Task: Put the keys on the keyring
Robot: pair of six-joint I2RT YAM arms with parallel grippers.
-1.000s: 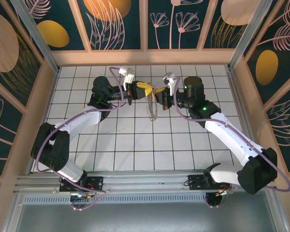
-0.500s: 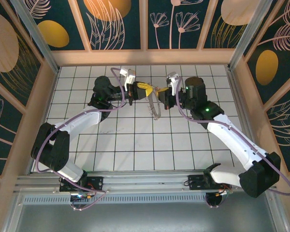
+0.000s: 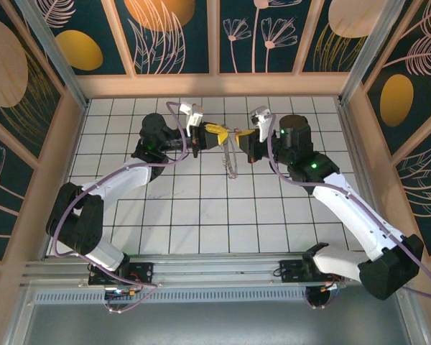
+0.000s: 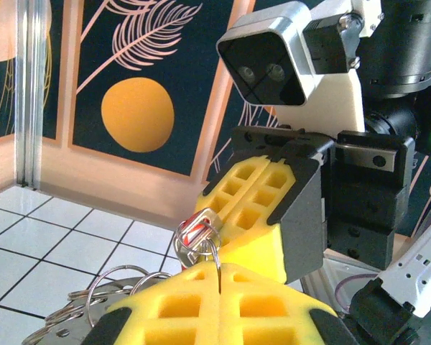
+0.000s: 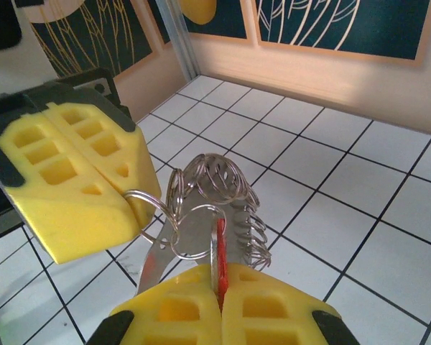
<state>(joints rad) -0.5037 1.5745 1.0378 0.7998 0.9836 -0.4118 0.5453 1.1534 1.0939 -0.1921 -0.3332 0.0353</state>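
Note:
My left gripper and right gripper face each other above the back of the tiled floor, almost tip to tip. The keyring, a floppy chain of thin metal rings, dangles between them. In the left wrist view my left gripper is shut on one ring of it. The key has a red head, and a ring looks threaded through it. My right gripper is shut on the key. The keyring bunches just beyond it, and the left fingers pinch a ring at the left.
White tiled floor spreads below both arms. Wooden walls with patterned panels close in the back and sides. A metal rail with the arm bases runs along the near edge.
My right gripper has drawn back to the right, widening the gap between the two grippers. The hanging keyring has shifted slightly right with it. The left gripper has barely moved.

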